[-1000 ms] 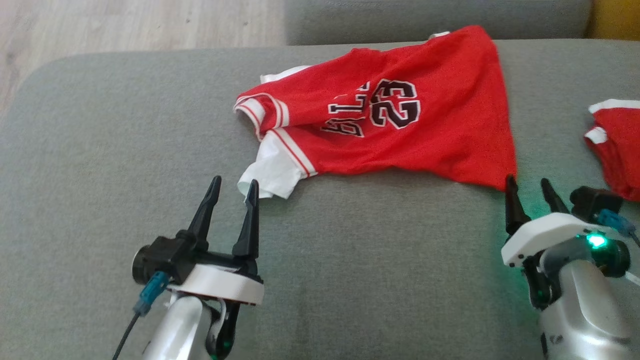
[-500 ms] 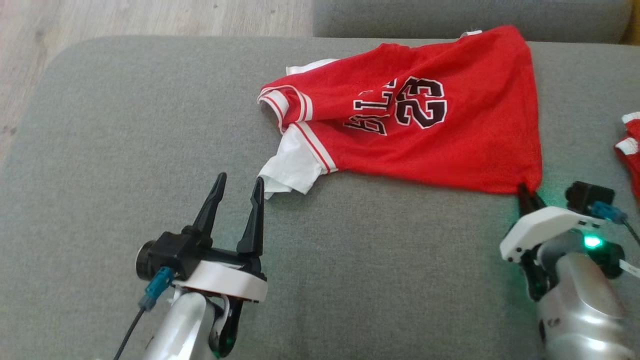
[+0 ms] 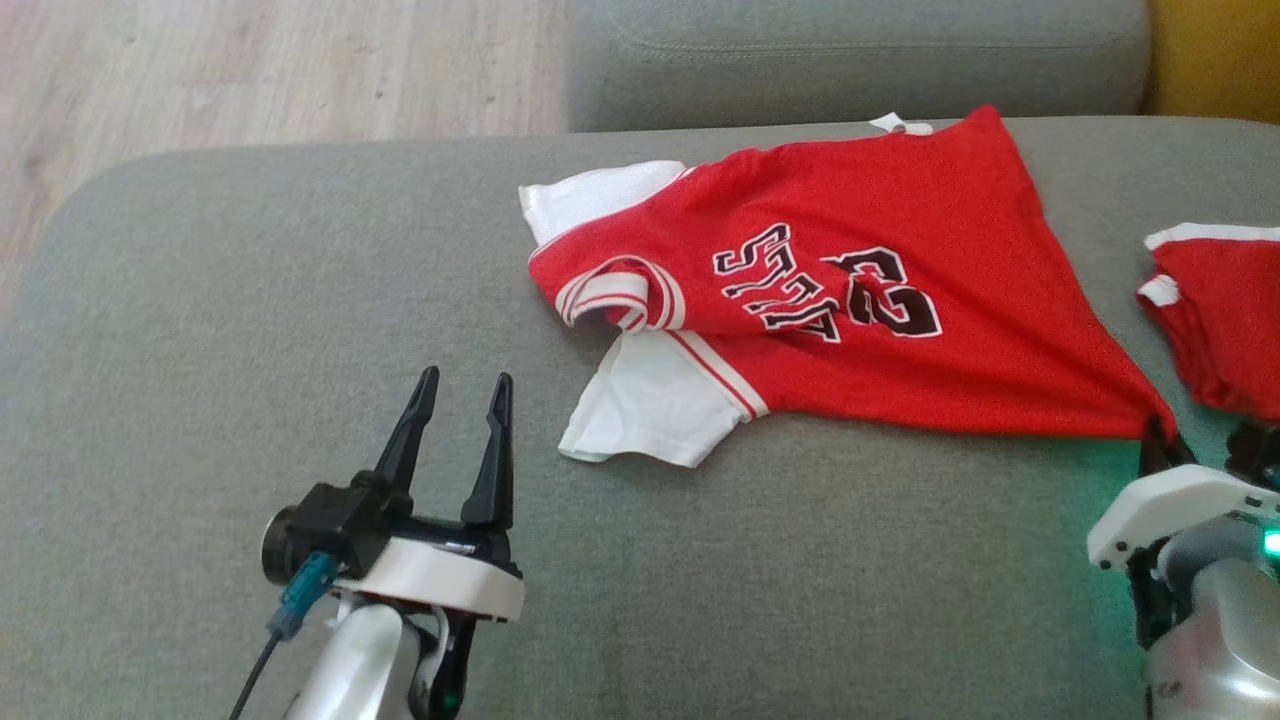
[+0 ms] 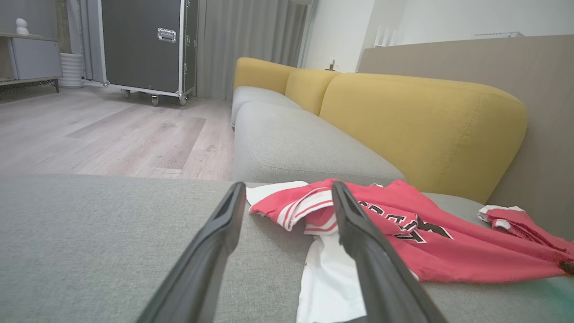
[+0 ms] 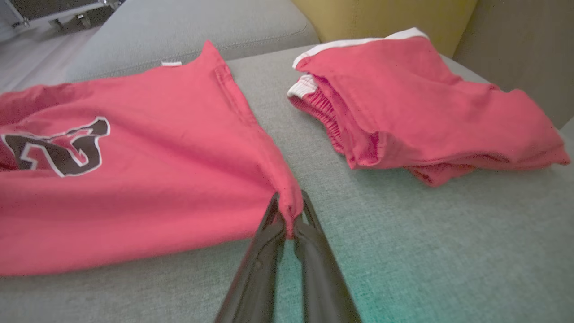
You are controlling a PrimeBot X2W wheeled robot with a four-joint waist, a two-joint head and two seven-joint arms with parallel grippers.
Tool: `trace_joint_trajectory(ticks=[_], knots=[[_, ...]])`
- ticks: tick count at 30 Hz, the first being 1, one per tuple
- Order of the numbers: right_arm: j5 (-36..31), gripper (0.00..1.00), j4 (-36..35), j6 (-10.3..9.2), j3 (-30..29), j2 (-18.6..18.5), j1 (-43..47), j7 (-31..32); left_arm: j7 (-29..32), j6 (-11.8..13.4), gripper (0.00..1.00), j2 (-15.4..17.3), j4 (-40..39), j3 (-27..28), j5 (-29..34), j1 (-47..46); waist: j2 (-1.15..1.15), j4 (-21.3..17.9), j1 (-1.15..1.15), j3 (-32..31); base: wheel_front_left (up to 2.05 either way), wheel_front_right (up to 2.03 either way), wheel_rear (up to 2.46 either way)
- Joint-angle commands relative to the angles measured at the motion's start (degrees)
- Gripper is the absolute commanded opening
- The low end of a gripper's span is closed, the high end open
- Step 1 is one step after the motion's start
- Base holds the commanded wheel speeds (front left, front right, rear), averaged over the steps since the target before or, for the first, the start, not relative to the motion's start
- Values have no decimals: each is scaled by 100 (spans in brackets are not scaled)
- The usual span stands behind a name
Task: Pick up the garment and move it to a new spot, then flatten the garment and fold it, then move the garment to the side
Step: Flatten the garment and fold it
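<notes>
left gripper: fingers apart, pointing forward | right gripper: fingers pinched together, low

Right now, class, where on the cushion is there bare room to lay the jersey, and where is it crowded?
Free: cushion left of the jersey, around the open left pincer. Crowded: right side, where the right pincer grips the jersey's corner beside a second red garment.

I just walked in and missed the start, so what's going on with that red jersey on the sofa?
The robot's right hand is shut on the near hem corner of the red jersey, which lies rumpled and unfolded on the grey sofa seat. Its left hand is open and empty, hovering just short of the jersey's white sleeve. Folded red shorts lie apart, to the jersey's right. No folding is done yet.
</notes>
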Motion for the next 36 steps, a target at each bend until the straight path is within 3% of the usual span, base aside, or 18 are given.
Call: trace_joint_trajectory(ticks=[1, 5, 9, 13, 16, 25, 36], knots=[[-87, 100, -284, 11, 76, 74, -127, -120, -29, 7, 100, 37, -147, 223, 40, -117, 0, -102, 0, -76, 0, 0, 0], [56, 100, -484, 11, 344, 219, -176, -465, -29, -1, 100, 37, -141, 281, 70, -89, 0, -201, 0, -118, 0, 0, 0], [590, 100, -925, 11, 1298, 285, -38, -906, -29, -11, 100, 37, -171, 392, 107, -51, 0, -348, 0, -180, 0, 0, 0], [1393, 100, -1759, 11, 2300, 291, 463, -1039, -29, -22, 100, 37, -218, 428, 72, 6, 0, -457, 0, -235, 0, 0, 0], [1720, 100, -2771, 11, 2661, 292, 1081, -1050, -29, -20, 100, 37, -242, 407, 33, 52, 0, -528, 0, -245, 0, 0, 0], [1752, 100, -3384, 11, 2625, 293, 1413, -1052, -29, -10, 100, 37, -87, 268, -112, -101, 0, -646, 0, -171, 0, 0, 0], [1755, 100, -3503, 11, 2692, 294, 1312, -1053, 655, 325, 100, 37, 1450, -306, -508, -799, 0, -838, 0, 206, 0, 0, 0]])
